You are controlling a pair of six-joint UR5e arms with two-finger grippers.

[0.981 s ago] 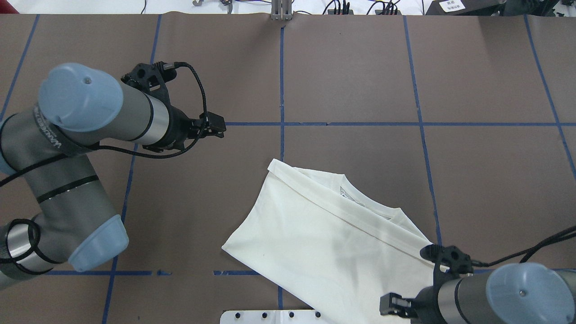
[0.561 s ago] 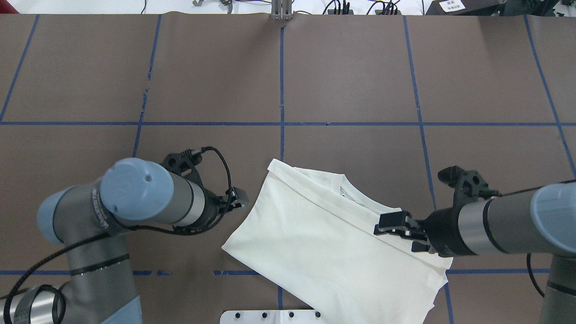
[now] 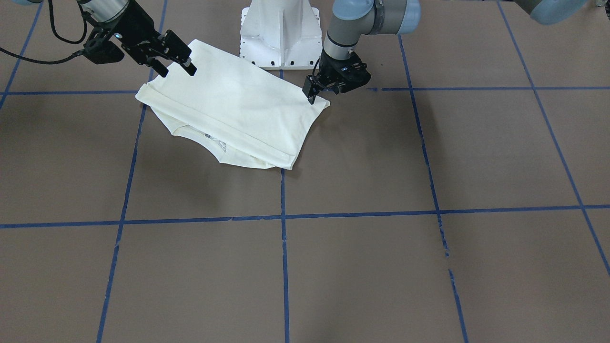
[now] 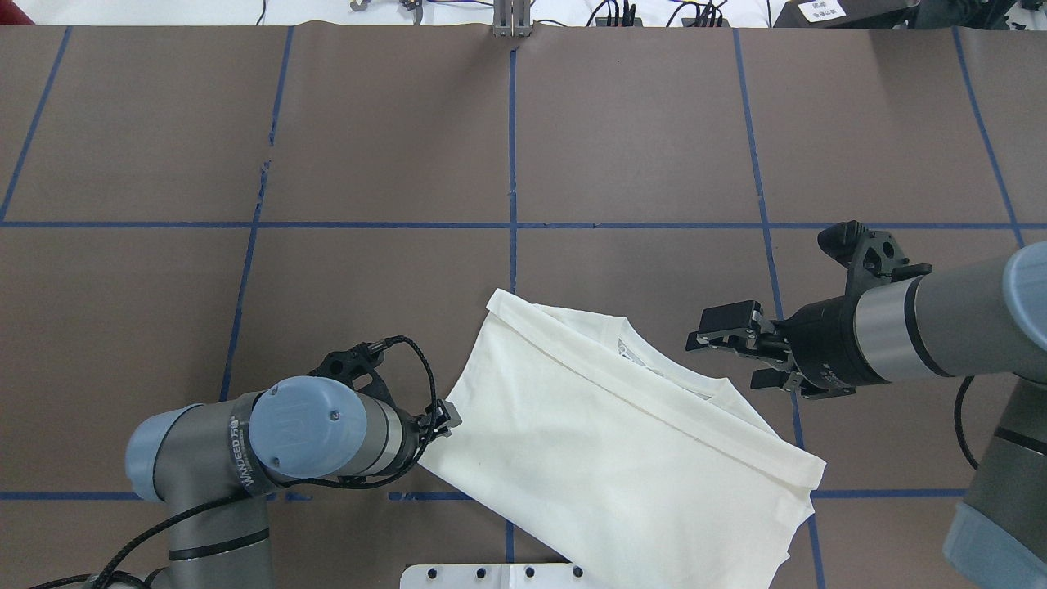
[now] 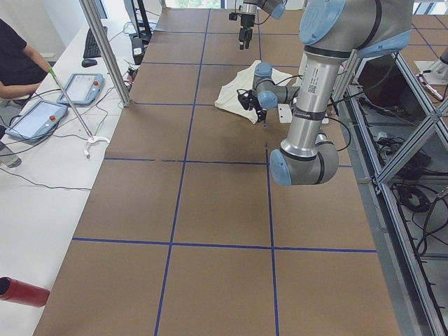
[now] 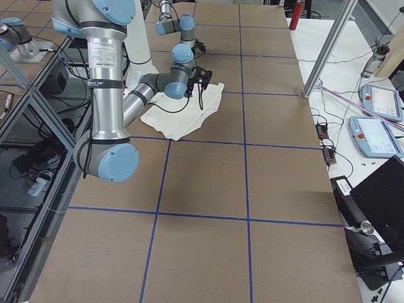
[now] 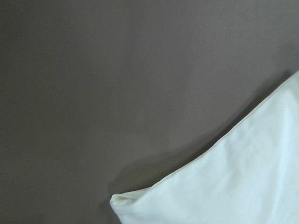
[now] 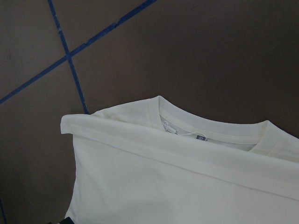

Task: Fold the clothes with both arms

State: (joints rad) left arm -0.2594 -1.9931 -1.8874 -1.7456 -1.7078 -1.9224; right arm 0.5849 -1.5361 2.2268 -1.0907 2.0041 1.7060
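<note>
While the shirt (image 3: pixel 238 107) lies unmoved just in front of the base (image 3: pixel 279 38), you see in the front view the right gripper (image 3: pixel 175 58) swung off it, jaws spread, empty. Overhead, the left gripper (image 4: pixel 446 415) has dropped to the corner left of the base; its grip can't be judged. Another fold looks imminent. One shirt, two arms (image 4: pixel 924 327), two grippers.

Lighting bright, even, diffuse, from above. Shadows soft: a faint dark fringe on the table (image 3: pixel 381 143) along the shirt (image 3: pixel 228 105) edge. Overhead view: shirt bright white, folds clearly readable. Left wrist view dim and soft, cloth edge blurred. Right wrist view sharp, collar stitching readable. Side views: wide-angle stretch, pole (image 5: pixel 105 52) leans.
</note>
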